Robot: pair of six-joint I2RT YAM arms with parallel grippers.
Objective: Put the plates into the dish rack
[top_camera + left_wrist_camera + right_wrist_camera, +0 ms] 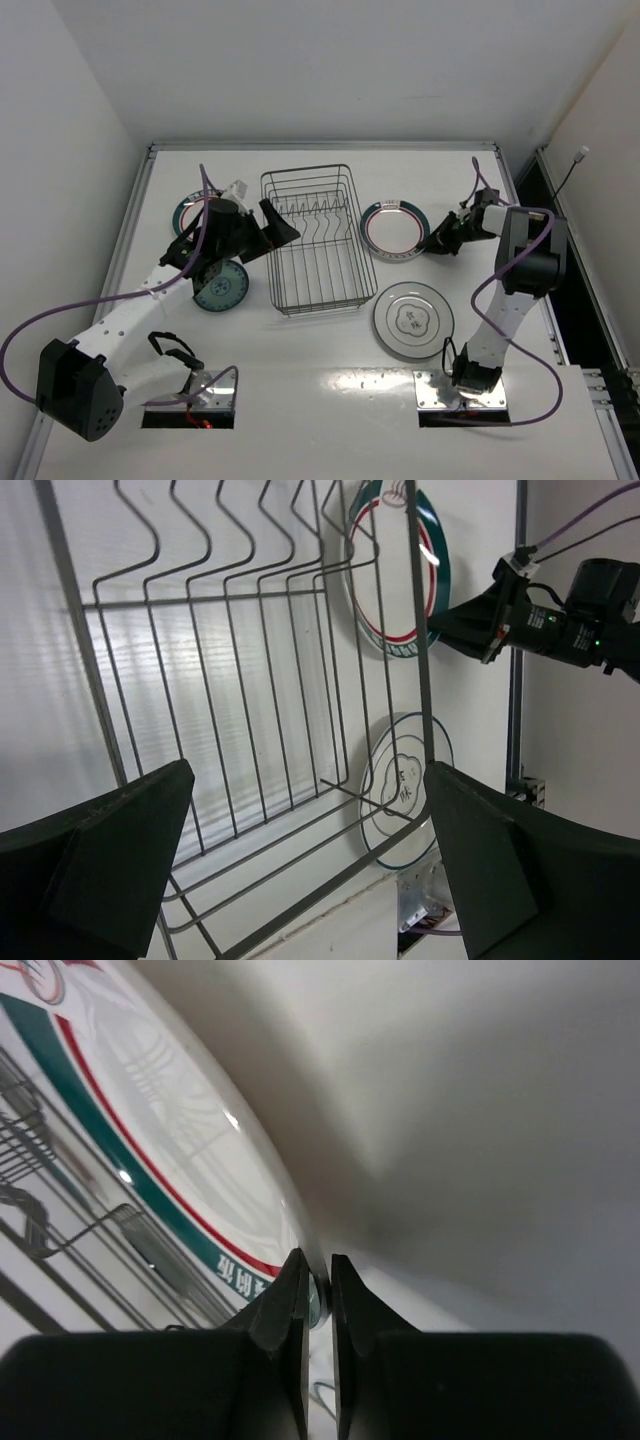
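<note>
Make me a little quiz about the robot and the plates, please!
1. True or false: the dish rack already has a plate in it.
2. Pick one. Where does the right claw pinch the red-lined plate? A) in the middle B) on the rim C) nowhere, it is far from it
3. Fill in the gap: the left claw, pointing at the rack, is ___ (open or shut).

Key: 1 false; 2 B; 3 open.
</note>
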